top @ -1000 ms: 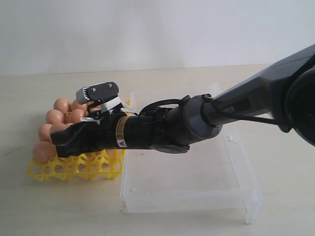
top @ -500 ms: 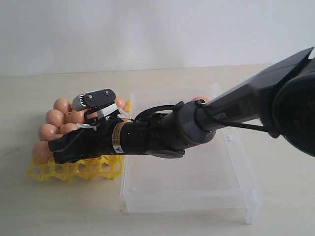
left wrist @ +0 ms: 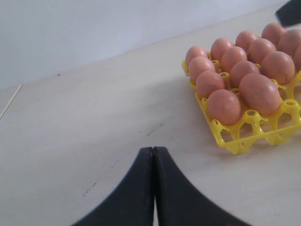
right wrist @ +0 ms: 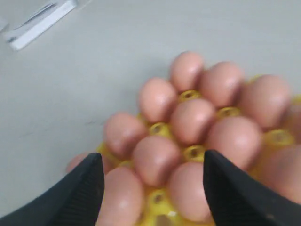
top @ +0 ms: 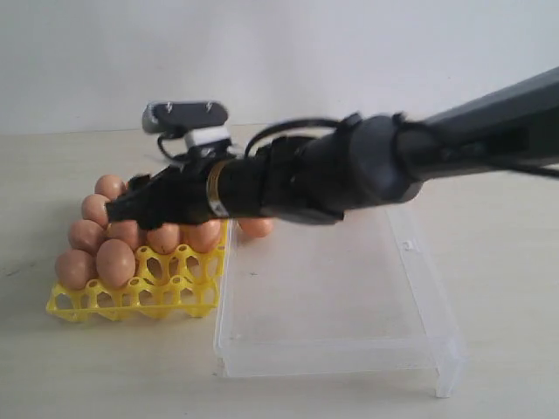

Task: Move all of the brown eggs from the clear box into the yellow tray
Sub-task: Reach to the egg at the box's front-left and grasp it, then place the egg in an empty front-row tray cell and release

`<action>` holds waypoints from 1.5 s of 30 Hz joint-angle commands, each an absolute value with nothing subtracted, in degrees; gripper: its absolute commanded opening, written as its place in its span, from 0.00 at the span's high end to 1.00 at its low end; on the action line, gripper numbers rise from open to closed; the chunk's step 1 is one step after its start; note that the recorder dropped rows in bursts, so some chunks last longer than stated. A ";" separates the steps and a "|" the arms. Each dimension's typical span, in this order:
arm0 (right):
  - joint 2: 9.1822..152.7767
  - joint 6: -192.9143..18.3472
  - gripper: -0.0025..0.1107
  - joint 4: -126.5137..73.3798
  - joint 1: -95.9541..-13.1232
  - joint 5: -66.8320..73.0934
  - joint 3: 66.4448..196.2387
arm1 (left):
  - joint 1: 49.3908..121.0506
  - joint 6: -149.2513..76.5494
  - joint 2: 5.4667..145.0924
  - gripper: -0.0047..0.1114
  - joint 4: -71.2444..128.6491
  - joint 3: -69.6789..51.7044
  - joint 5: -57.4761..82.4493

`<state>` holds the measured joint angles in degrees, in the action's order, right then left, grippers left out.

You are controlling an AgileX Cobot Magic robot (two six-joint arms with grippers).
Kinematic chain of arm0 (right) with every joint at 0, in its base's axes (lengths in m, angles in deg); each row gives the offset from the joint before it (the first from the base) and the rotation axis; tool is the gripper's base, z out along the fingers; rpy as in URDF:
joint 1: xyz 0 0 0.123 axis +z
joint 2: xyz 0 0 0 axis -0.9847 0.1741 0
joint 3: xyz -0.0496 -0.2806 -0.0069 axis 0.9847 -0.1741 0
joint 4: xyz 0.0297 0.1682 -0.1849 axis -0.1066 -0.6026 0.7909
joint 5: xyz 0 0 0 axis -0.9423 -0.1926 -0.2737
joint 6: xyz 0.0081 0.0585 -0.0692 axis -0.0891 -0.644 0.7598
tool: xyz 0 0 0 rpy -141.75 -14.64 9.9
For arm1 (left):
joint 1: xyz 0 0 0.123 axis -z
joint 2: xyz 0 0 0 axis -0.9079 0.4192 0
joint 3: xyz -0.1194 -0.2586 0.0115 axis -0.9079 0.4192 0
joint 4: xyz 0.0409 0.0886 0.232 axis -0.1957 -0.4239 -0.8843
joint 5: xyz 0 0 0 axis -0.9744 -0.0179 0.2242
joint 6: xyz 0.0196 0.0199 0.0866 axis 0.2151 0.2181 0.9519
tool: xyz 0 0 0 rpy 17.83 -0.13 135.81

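Observation:
Several brown eggs (top: 115, 262) fill the far cups of the yellow tray (top: 131, 301) at the left; its front row of cups is partly bare. One more egg (top: 255, 228) lies by the left side of the clear box (top: 349, 297). My right gripper (top: 122, 209) reaches across and hovers open above the eggs, holding nothing. In the right wrist view its fingers (right wrist: 89, 188) straddle the eggs (right wrist: 155, 157) from above, with yellow posts (right wrist: 194, 152) between them. My left gripper (left wrist: 154, 149) is shut and empty over bare table, well short of the tray (left wrist: 235, 136) and its eggs (left wrist: 258, 92).
The right arm's dark forearm (top: 349, 179) spans the far part of the clear box. A white strip-like object (right wrist: 40, 21) lies on the table beyond the tray in the right wrist view. A pale wall stands behind the table.
My right gripper has lifted up and away from the tray's front cups, and an egg now sits uncovered in the second row from the front. The left gripper is unchanged.

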<state>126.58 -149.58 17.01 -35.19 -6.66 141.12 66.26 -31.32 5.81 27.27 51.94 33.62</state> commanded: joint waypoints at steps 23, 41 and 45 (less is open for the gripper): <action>134.06 -73.46 0.54 -28.59 -44.82 51.31 163.24 | 66.36 -31.57 5.47 0.96 27.27 51.70 33.17; 143.65 -66.91 0.43 -31.12 -46.57 57.77 177.65 | 66.36 -31.57 5.47 0.96 27.27 51.70 33.17; 145.94 -65.92 0.44 -31.62 -46.57 58.02 179.70 | 66.36 -31.57 5.47 0.96 27.27 51.70 33.17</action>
<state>144.68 -66.78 -31.00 -46.18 57.58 178.33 66.26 -31.32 5.81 27.27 51.94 33.62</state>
